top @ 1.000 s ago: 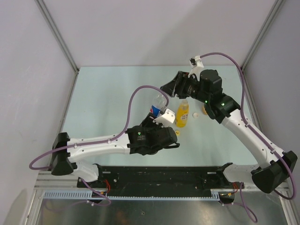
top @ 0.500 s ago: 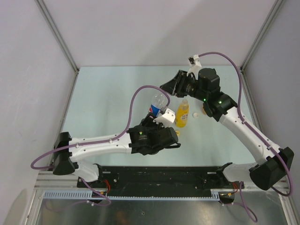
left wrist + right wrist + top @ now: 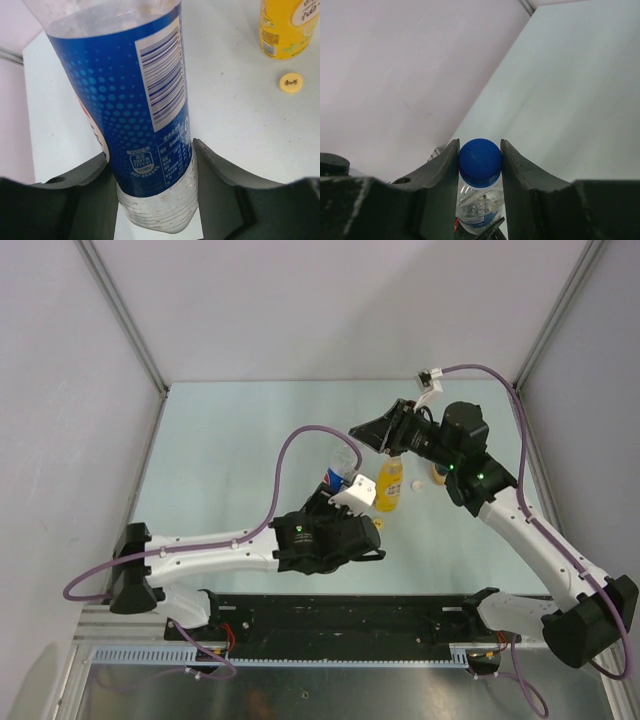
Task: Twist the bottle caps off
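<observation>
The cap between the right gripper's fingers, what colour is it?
The cap is blue, clearest in the right wrist view.

Clr plastic bottle (image 3: 158,212) – glossy label (image 3: 120,100)

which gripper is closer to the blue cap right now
Right. The right gripper is shut on the blue cap, a finger on each side. The left gripper is lower down, shut on the clear bottle near its base.

A pale green table (image 3: 225,440) stands between grey walls (image 3: 300,310). Metal posts (image 3: 120,315) rise at its back corners. A black plate (image 3: 350,612) lies along its near edge.
</observation>
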### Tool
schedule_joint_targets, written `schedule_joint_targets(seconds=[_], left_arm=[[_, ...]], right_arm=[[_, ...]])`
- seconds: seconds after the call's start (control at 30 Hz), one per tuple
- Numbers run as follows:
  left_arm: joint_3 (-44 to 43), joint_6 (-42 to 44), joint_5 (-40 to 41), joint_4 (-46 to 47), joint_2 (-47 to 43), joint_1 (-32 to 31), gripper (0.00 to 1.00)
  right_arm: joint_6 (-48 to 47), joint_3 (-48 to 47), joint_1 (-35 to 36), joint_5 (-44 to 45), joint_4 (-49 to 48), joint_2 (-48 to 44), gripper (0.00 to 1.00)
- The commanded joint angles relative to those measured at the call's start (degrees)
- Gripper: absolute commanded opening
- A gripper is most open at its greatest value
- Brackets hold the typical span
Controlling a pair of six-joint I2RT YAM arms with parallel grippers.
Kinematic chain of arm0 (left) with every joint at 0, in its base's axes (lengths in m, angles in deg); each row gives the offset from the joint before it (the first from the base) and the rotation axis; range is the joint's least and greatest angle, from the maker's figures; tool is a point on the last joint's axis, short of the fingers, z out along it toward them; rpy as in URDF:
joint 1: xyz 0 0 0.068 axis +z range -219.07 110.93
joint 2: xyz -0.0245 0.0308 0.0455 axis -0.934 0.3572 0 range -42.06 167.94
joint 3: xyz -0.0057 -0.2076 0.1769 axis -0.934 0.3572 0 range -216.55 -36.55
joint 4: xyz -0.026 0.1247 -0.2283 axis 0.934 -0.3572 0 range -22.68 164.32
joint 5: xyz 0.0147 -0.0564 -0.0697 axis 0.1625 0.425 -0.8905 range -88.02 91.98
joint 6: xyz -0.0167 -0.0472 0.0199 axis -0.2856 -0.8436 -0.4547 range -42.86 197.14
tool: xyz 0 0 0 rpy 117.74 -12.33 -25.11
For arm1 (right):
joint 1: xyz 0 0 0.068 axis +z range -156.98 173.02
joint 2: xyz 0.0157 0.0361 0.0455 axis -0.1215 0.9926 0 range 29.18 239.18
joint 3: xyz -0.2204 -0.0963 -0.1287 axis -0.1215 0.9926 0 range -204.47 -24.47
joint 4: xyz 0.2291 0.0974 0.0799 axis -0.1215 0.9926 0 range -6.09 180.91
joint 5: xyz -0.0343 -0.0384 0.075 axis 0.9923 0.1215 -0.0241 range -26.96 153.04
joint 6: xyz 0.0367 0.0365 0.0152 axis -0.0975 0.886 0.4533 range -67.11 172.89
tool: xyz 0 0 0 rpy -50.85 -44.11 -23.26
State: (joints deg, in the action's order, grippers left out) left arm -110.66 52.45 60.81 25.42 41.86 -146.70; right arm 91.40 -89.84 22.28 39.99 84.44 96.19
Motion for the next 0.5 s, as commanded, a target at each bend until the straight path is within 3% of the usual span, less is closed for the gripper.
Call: schedule_joint_targets(seconds=[0.0, 0.2, 0.47], left_arm=[[3.2, -1.8, -4.8, 3.6, -4.3, 0.6, 0.0], [11.8, 6.3, -18.8, 20.1, -14.3, 2.8, 0.01], [26.0, 9.3, -54.5, 39.9, -28.7, 14.1, 0.04]], right_arm=[[0.7, 0.0, -1.2, -6.6, -10.4, -2.9, 0.0], [3.0, 2.6, -3.1, -14.2, -17.1, -3.2, 0.0], [7.3, 5.7, -5.5, -25.1, -28.7, -3.0, 0.0]])
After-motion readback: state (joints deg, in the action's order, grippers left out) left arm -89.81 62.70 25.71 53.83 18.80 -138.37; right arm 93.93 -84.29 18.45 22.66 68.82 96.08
